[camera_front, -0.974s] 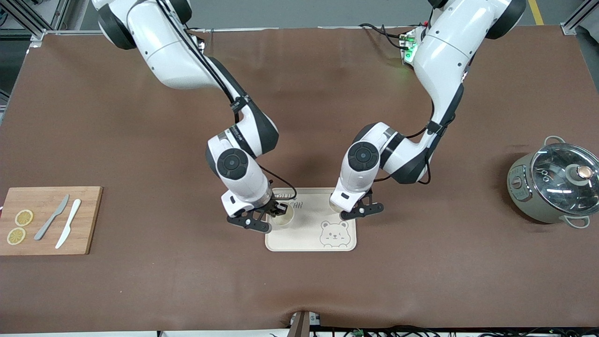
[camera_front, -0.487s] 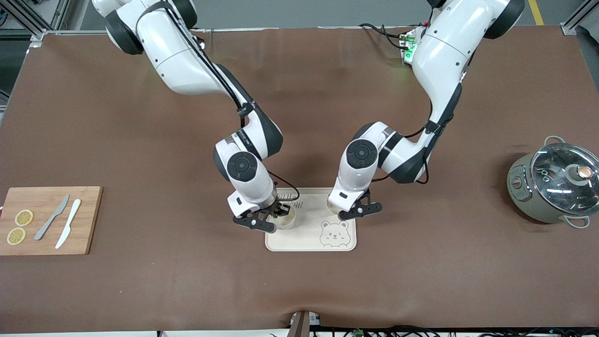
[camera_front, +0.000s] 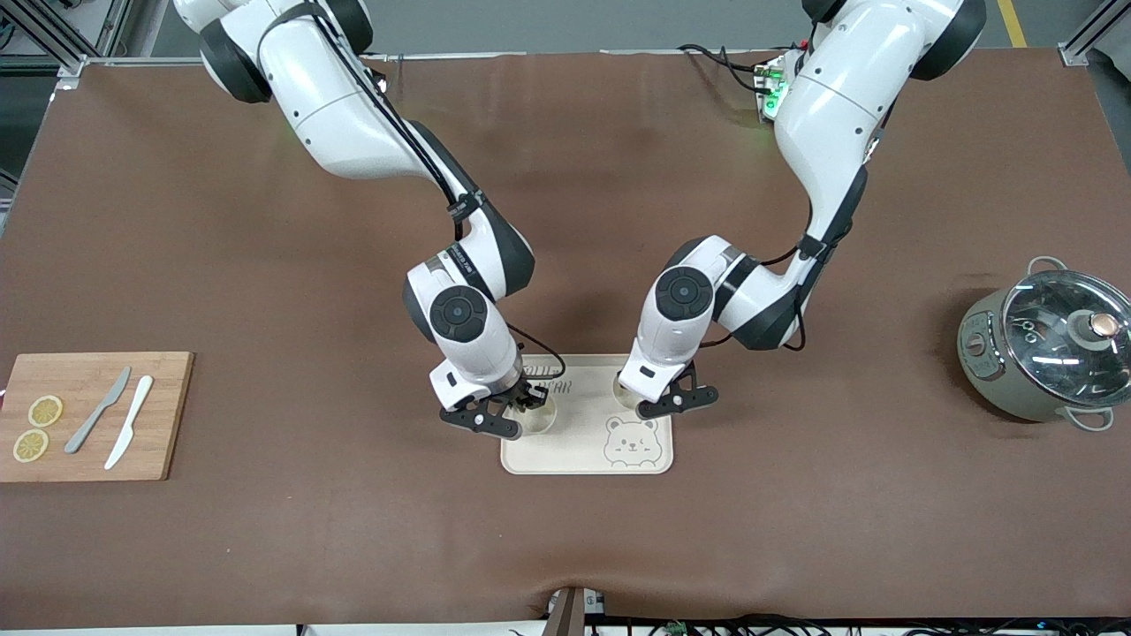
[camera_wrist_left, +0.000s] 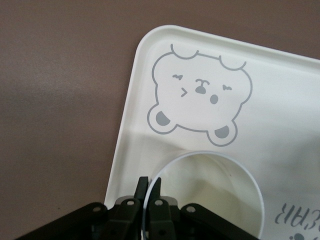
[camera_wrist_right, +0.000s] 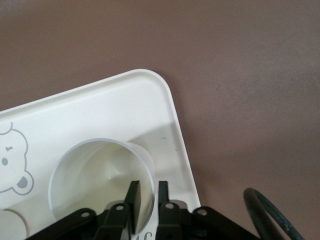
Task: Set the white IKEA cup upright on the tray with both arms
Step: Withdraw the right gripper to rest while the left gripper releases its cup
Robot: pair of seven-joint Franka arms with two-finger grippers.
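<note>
The cream tray with the bear face lies mid-table. Two white cups stand upright on it. One cup is at the right arm's end of the tray. My right gripper straddles its rim with the fingers slightly parted; in the right wrist view the gripper shows the cup wall between them with gaps on both sides. The other cup is at the left arm's end. My left gripper pinches its rim; in the left wrist view the gripper is tight on the cup.
A wooden cutting board with two knives and lemon slices lies at the right arm's end of the table. A grey pot with a glass lid stands at the left arm's end. Cables run near the left arm's base.
My right gripper stayed at its cup on the tray and began to open. My left gripper shifted slightly with its cup.
</note>
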